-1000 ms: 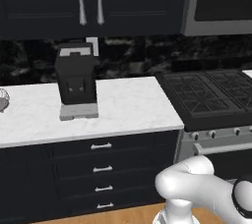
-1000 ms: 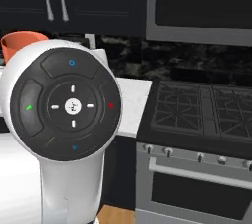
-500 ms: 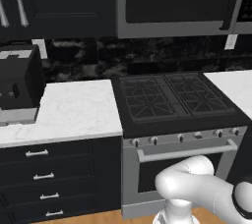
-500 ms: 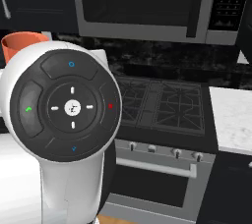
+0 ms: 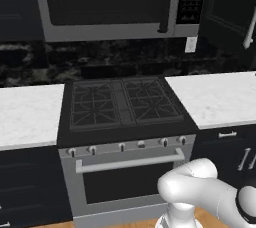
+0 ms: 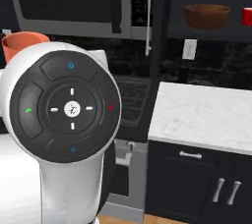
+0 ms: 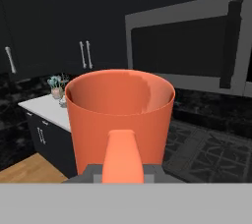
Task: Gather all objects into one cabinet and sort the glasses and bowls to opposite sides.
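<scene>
While gripper (image 7: 123,169) clamps salmon-orange cup (image 7: 120,115), bowl (image 6: 207,15) sits shelved.

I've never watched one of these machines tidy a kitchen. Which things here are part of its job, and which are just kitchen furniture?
Part of the job:
- orange cup, held in the jaws
- wooden bowl, on the cabinet shelf
- red cup, beside the bowl
- open cabinet door

Just there:
- stove
- microwave
- marble counter
- potted plant
</scene>
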